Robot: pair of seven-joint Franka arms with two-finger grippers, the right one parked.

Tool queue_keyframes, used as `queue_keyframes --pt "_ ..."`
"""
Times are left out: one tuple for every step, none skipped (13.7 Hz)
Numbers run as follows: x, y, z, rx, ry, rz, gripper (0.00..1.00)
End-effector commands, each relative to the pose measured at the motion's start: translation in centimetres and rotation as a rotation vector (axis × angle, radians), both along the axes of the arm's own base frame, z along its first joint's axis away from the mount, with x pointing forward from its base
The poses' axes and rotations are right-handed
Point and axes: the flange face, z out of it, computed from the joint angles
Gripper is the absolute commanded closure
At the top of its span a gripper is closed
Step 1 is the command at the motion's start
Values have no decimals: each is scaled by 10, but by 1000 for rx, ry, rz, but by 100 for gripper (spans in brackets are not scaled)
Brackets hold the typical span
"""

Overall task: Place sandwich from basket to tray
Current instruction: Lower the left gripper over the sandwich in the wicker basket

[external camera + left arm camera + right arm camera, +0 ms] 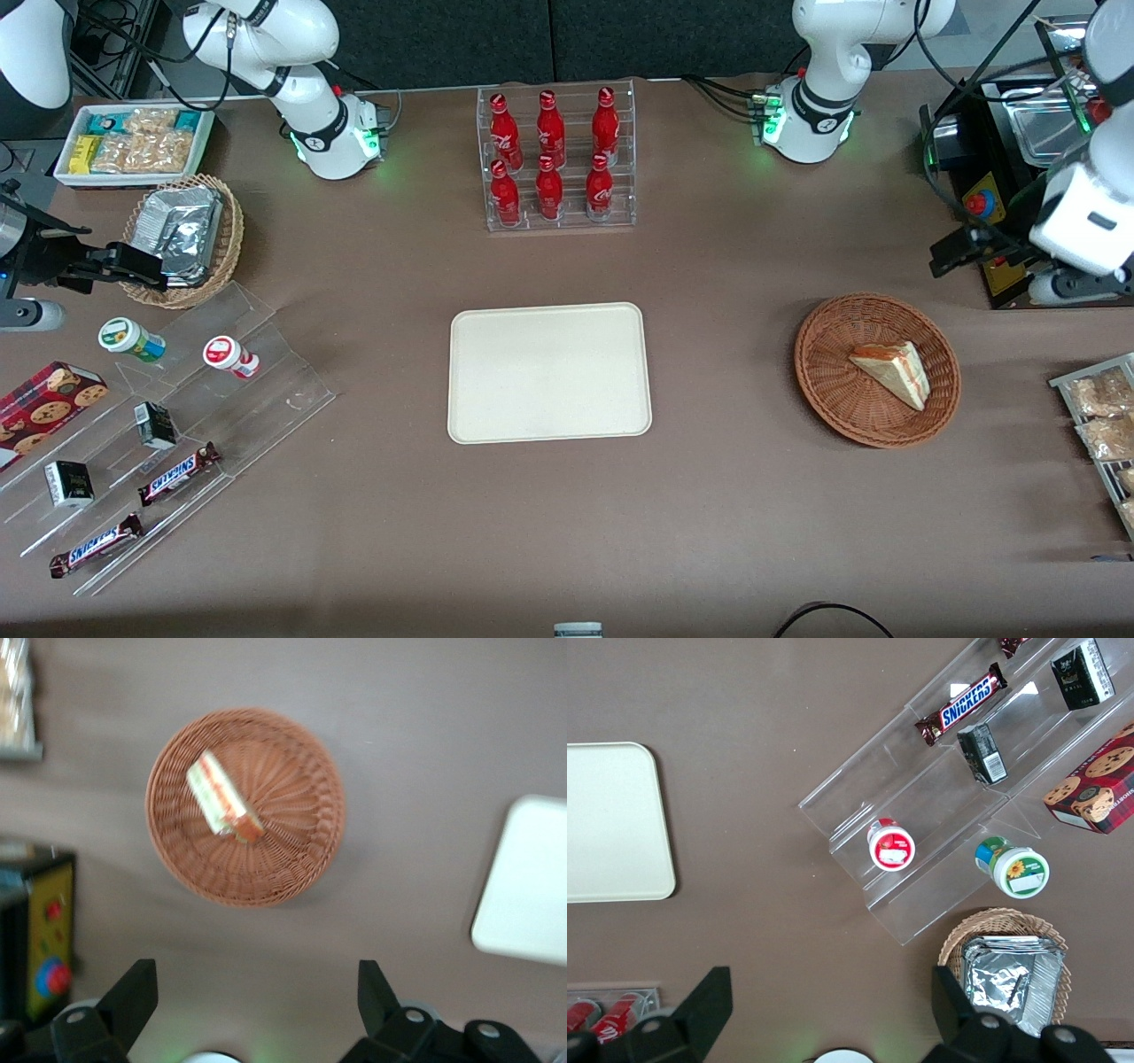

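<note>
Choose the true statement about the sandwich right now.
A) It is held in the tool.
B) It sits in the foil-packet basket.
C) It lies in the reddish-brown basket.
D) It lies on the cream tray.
C: the sandwich lies in the basket; the tray is bare, and the open tool hangs above, apart from it.

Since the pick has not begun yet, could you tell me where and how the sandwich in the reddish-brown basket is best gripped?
Probably from straight above. The sandwich lies flat in the shallow basket, clear of its rim, so pinch the wedge's two long sides near the thick end. The gripper is open, off to the side of the basket, nothing in it.
</note>
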Motion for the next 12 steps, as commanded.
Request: queue_keyframes --pt "22 3 -53 56 50 229 0" --pt "25 3 -72 67 50 292 0" --pt "25 3 -93 74 41 343 0" --pt "21 5 -117 93 34 388 0" --pt "18 7 -138 116 24 414 0" --pt "16 11 -157 119 14 433 0" --pt "13 25 -173 115 1 463 0" --pt "7 40 -192 111 -5 491 0" --pt "1 51 -209 105 -23 509 0" --pt "-3 61 -223 98 -44 528 0" --pt "-5 64 -237 91 -60 535 0" --pt "-3 67 -251 89 -58 556 0"
